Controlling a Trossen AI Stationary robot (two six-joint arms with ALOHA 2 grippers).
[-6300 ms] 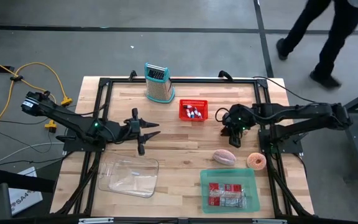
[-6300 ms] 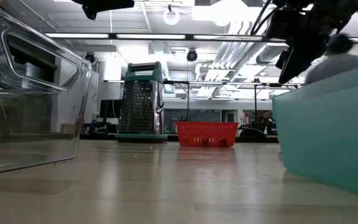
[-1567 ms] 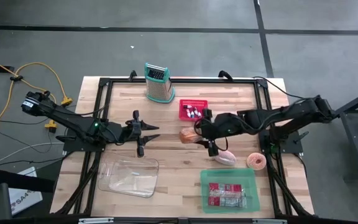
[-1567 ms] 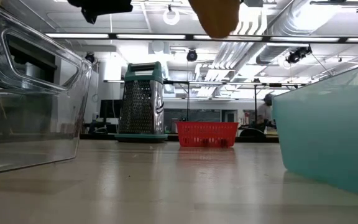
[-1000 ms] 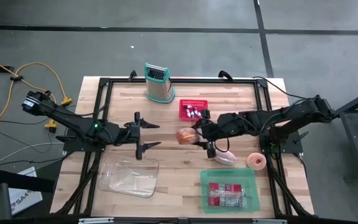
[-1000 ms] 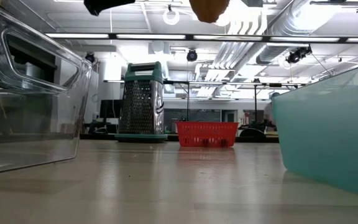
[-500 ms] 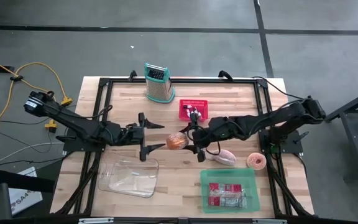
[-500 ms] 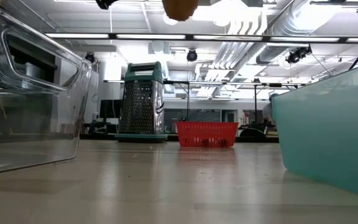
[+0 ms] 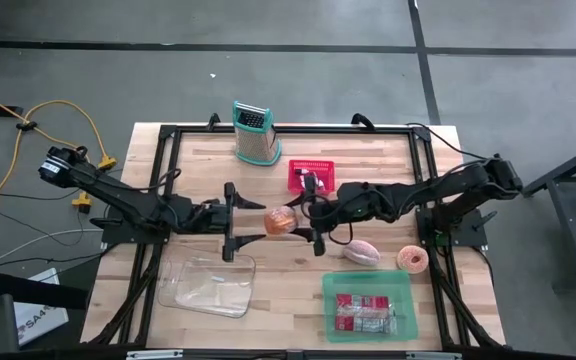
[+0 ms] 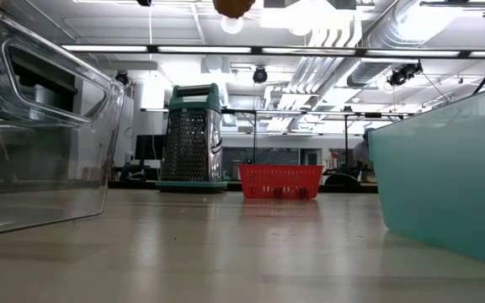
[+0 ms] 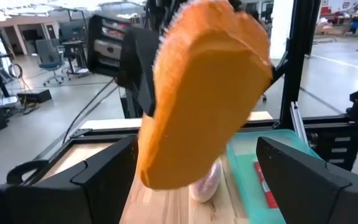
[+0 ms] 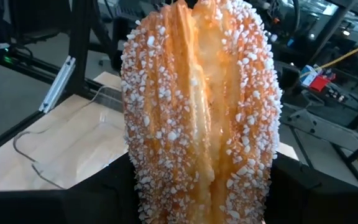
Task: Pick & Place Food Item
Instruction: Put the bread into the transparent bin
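High view first: the table (image 9: 198, 160) is spanned by both arms, meeting mid-air over its middle. A sugared pastry (image 9: 282, 220) is held up between them, clamped in the right gripper (image 9: 304, 222); the left gripper (image 9: 236, 221) is spread wide just beside it, nothing taken. The pastry looks light, soft and crumbly, its sugar crust easily shed, so a gentle hold across the flat sides seems best. On the packets in the green tray (image 9: 367, 306), no writing can be read.
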